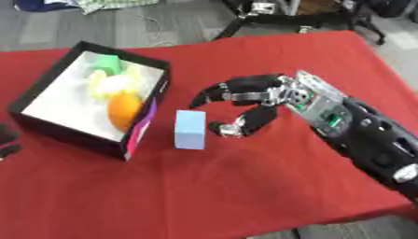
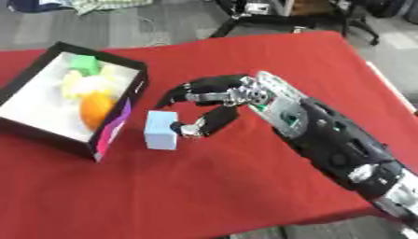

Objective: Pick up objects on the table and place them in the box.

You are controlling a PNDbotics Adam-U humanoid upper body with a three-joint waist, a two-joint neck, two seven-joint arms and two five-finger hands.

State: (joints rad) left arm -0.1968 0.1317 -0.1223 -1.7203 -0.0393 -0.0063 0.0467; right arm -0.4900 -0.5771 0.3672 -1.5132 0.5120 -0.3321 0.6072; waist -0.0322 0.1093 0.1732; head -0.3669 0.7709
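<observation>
Left eye view: we note the right hand (image 1: pixel 261 100), fingers spread apart, just beside the blue block (image 1: pixel 189 129). The box (image 1: pixel 49 121) holds an orange (image 1: pixel 122 111). The left hand (image 1: pixel 6 140) barely shows; we cannot tell its state.

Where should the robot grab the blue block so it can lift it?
Probably across the blue block's two broad upright faces, coming from its right, where the right hand already reaches with curled fingers and thumb apart. The block stands on the red table close beside the box, so its left face has little room; the top is also free.
</observation>
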